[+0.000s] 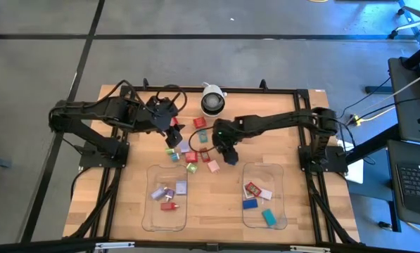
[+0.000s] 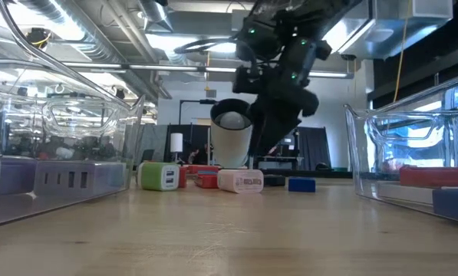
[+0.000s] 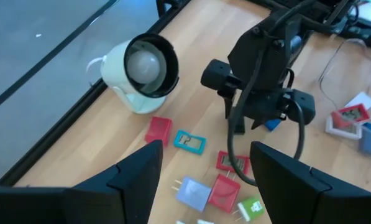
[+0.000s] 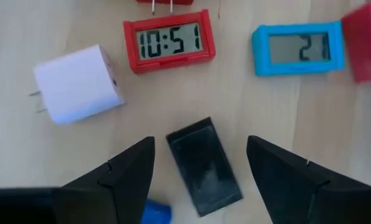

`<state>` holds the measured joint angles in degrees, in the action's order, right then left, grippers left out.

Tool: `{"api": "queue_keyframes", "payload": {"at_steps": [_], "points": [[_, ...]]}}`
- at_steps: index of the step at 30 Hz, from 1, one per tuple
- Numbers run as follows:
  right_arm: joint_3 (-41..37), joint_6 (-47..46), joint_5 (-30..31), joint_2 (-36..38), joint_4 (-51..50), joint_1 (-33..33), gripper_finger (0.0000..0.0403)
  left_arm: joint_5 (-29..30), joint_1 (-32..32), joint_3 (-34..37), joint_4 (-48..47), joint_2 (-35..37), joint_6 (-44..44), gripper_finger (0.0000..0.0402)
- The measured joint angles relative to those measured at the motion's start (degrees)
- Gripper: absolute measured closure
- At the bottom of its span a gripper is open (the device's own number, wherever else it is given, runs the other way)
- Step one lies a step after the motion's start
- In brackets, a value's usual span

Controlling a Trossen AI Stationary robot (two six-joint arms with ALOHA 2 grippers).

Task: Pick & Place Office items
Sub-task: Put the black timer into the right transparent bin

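Small office items lie scattered mid-table [image 1: 192, 151]: a red clock [image 4: 168, 40], a teal clock [image 4: 299, 50], a lilac charger [image 4: 79, 84], and a flat black block [image 4: 204, 165] lying on the wood. My right gripper [image 4: 199, 144] [image 1: 229, 154] hangs open above the black block, one finger on either side of it, not touching. My left gripper [image 3: 205, 152] [image 1: 173, 133] is open and hovers over the left side of the scatter, above a lilac charger [image 3: 193, 191] and red pieces [image 3: 222, 190]. Each tray holds a few pieces.
The white-and-black lamp stands at the far side, close behind the items. Two clear trays sit near the front edge, left [image 1: 153, 211] and right [image 1: 280, 211]. A green charger [image 2: 159, 176], a pale charger [image 2: 240, 181] and a blue block [image 2: 301, 184] lie between them.
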<state>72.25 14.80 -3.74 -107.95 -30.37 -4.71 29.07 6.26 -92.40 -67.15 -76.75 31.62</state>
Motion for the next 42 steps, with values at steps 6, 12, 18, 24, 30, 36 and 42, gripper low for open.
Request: {"api": "queue_keyframes", "payload": {"at_steps": [6, 12, 18, 24, 30, 36, 42], "points": [[1.2, 5.7, 0.3, -2.4, -0.2, -0.1, 0.0144, 0.0, 0.0, 0.0, -2.2, 0.2, 0.0, 0.0162], [1.2, 8.3, -0.1, -4.2, -1.0, -0.1, 0.0144, 0.7, 0.0, 0.0, -2.1, 0.2, -0.2, 0.0162], [1.2, 8.6, 0.4, -6.4, -1.7, -0.6, 0.0144, 4.0, 0.0, 0.0, -2.1, 0.2, 3.5, 0.0162], [1.2, 8.6, 0.9, -6.7, -2.1, -1.2, 0.0172, 6.9, 0.0, 0.0, -2.1, 0.2, 8.3, 0.0162], [1.2, 8.6, 1.0, -6.7, -2.3, -1.2, 0.0242, 8.6, 0.0, 0.0, -2.1, 0.2, 11.6, 0.0162], [1.2, 5.4, 1.4, -6.7, -2.3, -1.2, 0.0251, 8.9, 0.0, 0.0, -2.1, 0.2, 12.8, 0.0162], [1.0, -3.0, 1.9, -4.3, -2.5, -1.3, 0.0251, 8.3, 0.0, 0.0, -2.1, 0.2, 12.7, 0.0162]]}}
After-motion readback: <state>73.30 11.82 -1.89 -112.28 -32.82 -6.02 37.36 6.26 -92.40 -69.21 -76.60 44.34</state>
